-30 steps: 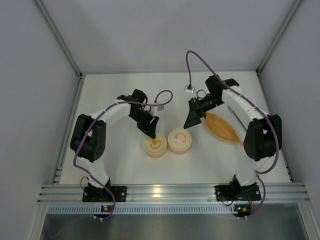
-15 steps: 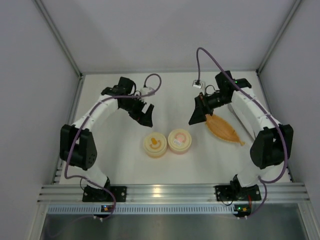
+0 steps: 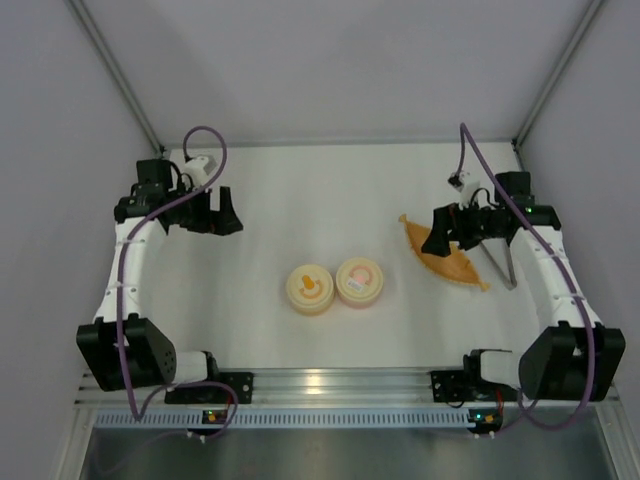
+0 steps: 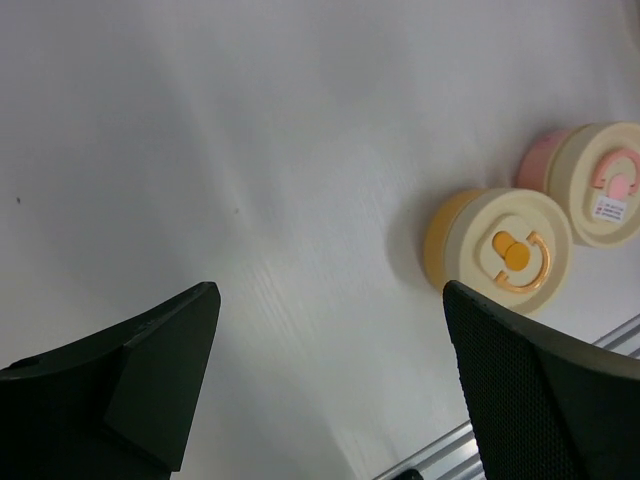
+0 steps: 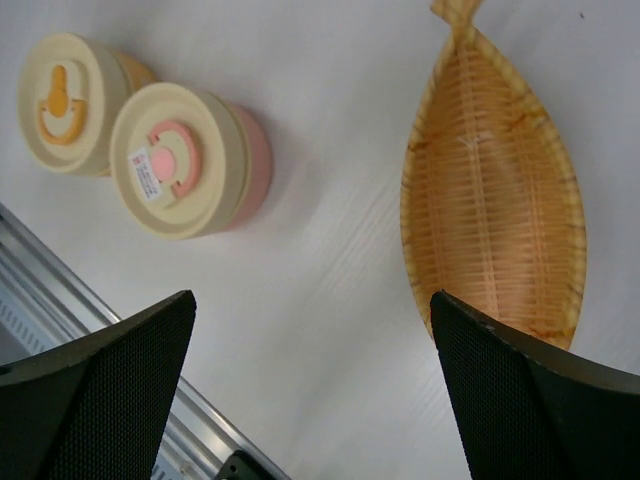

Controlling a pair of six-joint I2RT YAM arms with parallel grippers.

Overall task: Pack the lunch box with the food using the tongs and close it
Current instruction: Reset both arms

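Observation:
The lunch box is two round tubs side by side at the table's middle, both with cream lids on: an orange one [image 3: 310,288] [image 4: 497,250] [image 5: 75,90] and a pink one [image 3: 359,282] [image 4: 595,180] [image 5: 190,160]. The grey tongs [image 3: 495,262] lie flat on the table, right of the tray. No food shows in any view. My left gripper [image 3: 228,218] [image 4: 328,290] hangs open and holds nothing at the far left, well away from the tubs. My right gripper [image 3: 430,243] [image 5: 311,300] is open and holds nothing, hovering over the tray's left side.
An orange woven boat-shaped tray [image 3: 447,262] [image 5: 495,200] lies right of the tubs with nothing in it. The aluminium rail [image 3: 340,382] runs along the table's near edge. Grey walls close in the left, right and back sides.
Both arms have swung outward from the tubs. The left gripper opened and moved to the far left. The right gripper moved right across the tray, uncovering the tongs.

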